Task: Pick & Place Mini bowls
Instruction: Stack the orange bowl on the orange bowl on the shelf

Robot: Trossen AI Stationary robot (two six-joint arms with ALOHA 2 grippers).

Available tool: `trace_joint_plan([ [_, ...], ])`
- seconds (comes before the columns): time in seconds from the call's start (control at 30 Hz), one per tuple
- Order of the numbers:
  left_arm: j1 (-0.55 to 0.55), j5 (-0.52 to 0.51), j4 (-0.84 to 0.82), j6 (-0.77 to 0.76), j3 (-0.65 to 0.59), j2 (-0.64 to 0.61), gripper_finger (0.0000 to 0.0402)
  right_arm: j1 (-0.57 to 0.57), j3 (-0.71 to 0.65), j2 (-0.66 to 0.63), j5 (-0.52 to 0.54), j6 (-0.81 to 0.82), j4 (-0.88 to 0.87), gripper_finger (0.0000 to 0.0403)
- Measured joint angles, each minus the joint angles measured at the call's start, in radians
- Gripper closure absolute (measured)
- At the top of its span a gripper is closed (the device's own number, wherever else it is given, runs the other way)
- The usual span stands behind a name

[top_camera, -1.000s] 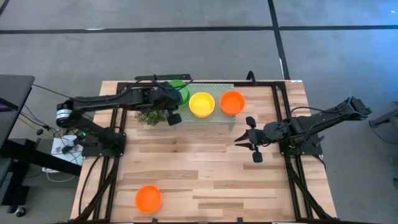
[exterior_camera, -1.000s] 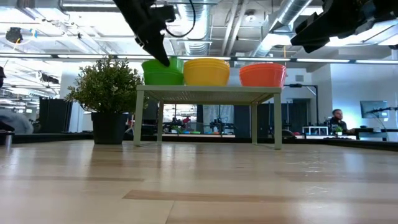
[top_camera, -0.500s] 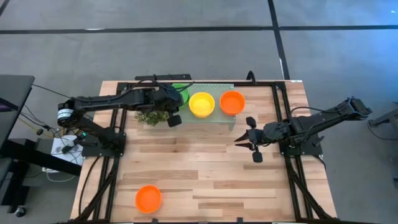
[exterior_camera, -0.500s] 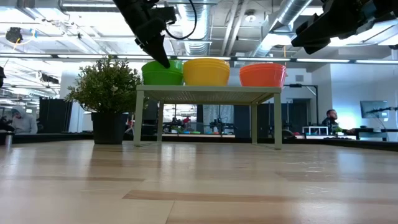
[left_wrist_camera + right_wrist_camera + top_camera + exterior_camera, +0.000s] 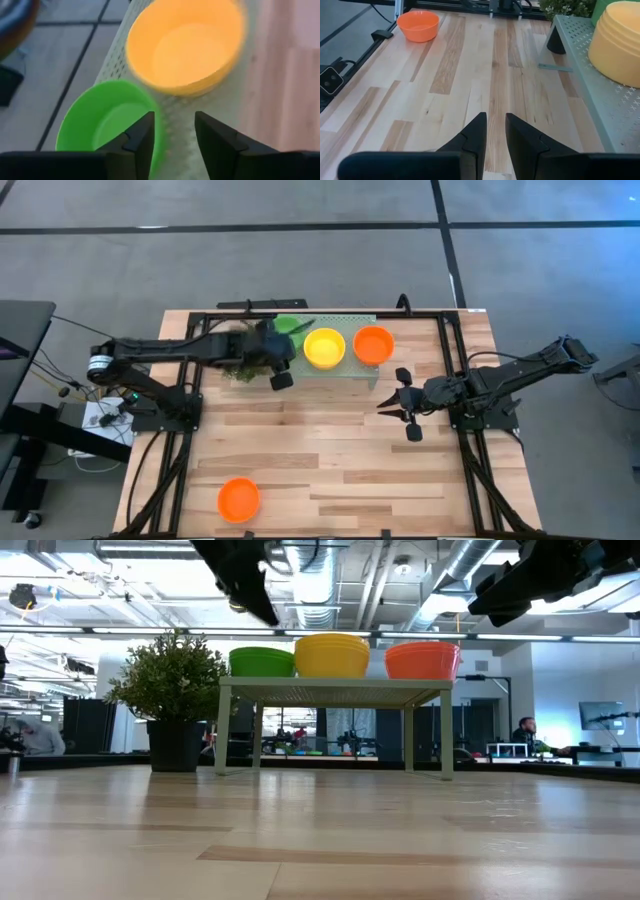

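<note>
Three mini bowls stand in a row on the pale green perforated tray [image 5: 352,319]: green [image 5: 287,326], yellow [image 5: 324,347] and orange [image 5: 373,344]. Each rests level on its base. Another orange bowl [image 5: 239,499] sits on the table near the front left. My left gripper [image 5: 172,145] is open and hovers just above and beside the green bowl [image 5: 107,127]; the low view shows it clear of the bowl's rim [image 5: 262,650]. At the right my right gripper [image 5: 385,408] hangs over bare table. It is open by a narrow gap with nothing in it.
A bushy potted plant [image 5: 172,690] stands left of the tray, partly under my left arm. The tray stands on legs [image 5: 220,730] above the table. Bare wood [image 5: 330,450] spreads across the table's middle and near side. A black frame [image 5: 470,470] runs along the edges.
My left gripper has opened and let go of the green bowl, then risen and drawn back a little toward the table's near side. The green bowl, tilted with one side raised before, now sits level on the tray beside the yellow one.
</note>
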Motion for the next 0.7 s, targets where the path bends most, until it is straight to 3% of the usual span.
trace_joint_plan([
  [0.1, -0.102, -0.050, 0.002, -0.059, 0.000, -0.029, 0.0252, 0.000, 0.000, 0.000, 0.000, 0.000, -0.001, 0.0337],
  [0.33, -0.394, -0.046, 0.002, -0.374, 0.000, -0.032, 0.0253, 0.000, 0.000, 0.019, 0.000, 0.045, 0.004, 0.0337],
  [0.5, -0.595, -0.006, -0.007, -0.681, 0.000, 0.036, 0.0254, 0.000, 0.001, 0.083, 0.000, 0.068, 0.002, 0.0337],
  [0.7, -0.758, 0.083, -0.067, -0.898, 0.000, 0.154, 0.0254, 0.000, 0.001, 0.180, -0.033, 0.064, 0.015, 0.0337],
])
